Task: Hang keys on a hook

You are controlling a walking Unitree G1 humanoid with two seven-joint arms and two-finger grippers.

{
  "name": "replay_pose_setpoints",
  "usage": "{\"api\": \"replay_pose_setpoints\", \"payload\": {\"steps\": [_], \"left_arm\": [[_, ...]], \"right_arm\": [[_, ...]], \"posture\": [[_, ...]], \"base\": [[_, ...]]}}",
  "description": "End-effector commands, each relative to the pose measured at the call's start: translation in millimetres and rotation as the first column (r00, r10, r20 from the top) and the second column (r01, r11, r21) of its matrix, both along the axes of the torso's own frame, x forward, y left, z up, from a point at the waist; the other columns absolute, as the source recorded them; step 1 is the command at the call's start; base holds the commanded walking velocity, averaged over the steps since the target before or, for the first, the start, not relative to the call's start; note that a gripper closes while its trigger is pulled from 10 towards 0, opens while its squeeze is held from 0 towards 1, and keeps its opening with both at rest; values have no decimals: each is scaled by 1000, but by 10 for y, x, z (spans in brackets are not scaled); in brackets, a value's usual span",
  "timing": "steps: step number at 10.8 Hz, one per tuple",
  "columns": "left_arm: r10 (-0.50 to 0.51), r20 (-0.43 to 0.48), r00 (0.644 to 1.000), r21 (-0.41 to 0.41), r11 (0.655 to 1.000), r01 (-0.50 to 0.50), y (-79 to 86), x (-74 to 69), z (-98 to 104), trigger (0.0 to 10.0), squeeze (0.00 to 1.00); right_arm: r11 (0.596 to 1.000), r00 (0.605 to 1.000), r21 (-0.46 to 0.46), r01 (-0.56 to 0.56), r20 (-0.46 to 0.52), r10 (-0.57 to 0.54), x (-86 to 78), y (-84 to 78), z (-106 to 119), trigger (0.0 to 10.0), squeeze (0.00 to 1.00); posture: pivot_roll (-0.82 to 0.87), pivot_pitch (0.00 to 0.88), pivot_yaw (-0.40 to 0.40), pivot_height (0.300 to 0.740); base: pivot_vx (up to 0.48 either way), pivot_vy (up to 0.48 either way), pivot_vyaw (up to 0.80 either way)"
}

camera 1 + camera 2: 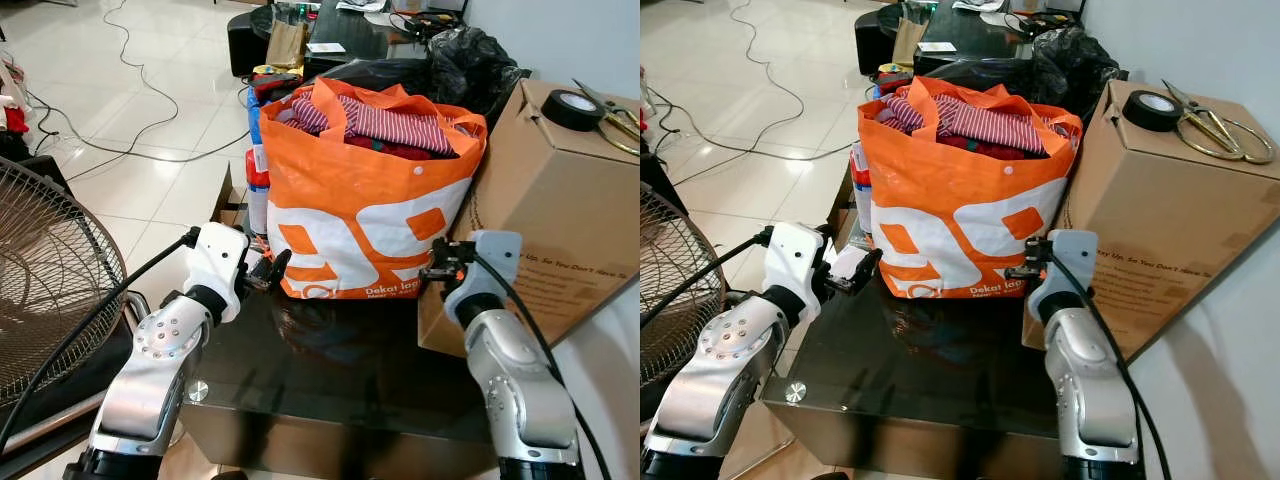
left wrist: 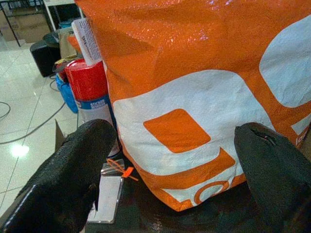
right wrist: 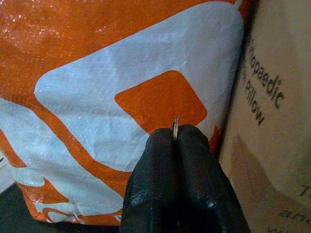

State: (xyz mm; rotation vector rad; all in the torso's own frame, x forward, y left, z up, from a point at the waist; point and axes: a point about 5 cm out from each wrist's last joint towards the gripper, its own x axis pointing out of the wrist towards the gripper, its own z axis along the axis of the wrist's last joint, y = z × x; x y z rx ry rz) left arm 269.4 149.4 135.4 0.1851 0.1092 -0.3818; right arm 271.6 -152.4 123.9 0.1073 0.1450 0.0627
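Glossy black glass table, crinkly orange woven bag beside a matte cardboard box. Left gripper spread wide at the bag. Right gripper pinched tight on thin metal key ring.

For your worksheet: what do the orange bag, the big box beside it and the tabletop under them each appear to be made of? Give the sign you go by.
Orange bag: probably woven plastic with a glossy coating; it glints and crinkles in the left wrist view.
Box: brown corrugated cardboard, matt, with printed text and folded flaps.
Tabletop: likely dark glass, since it mirrors the bag like a polished pane.
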Motion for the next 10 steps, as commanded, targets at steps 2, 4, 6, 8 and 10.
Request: {"api": "replay_pose_setpoints", "payload": {"steps": [2, 4, 6, 8, 10], "left_arm": [[35, 15, 999, 4, 999, -35, 46, -35, 19, 10000, 0], [34, 14, 999, 2, 999, -34, 46, -46, 11, 10000, 0], [25, 11, 1000, -2, 1000, -25, 19, -57, 0, 10000, 0], [19, 10, 1000, -1, 1000, -19, 9, -60, -4, 10000, 0], [19, 11, 1000, -1, 1000, -19, 0, -61, -4, 10000, 0]], "right_arm": [[999, 998, -3, -54, 11, 54, 96, 97, 52, 10000, 0], [997, 997, -16, -77, 15, 77, 101, 137, 62, 10000, 0], [997, 997, -19, -70, 8, 70, 89, 107, 50, 10000, 0], [997, 997, -24, -73, 7, 73, 86, 104, 44, 10000, 0], [997, 997, -33, -73, 7, 74, 88, 97, 46, 10000, 0]], "posture": [[60, 0, -105, 740], [54, 0, -103, 740], [46, 0, -100, 740], [43, 0, -101, 740], [46, 0, -104, 740]], "base": [[0, 0, 0], [0, 334, 0], [0, 364, 0], [0, 360, 0], [0, 362, 0]]}}
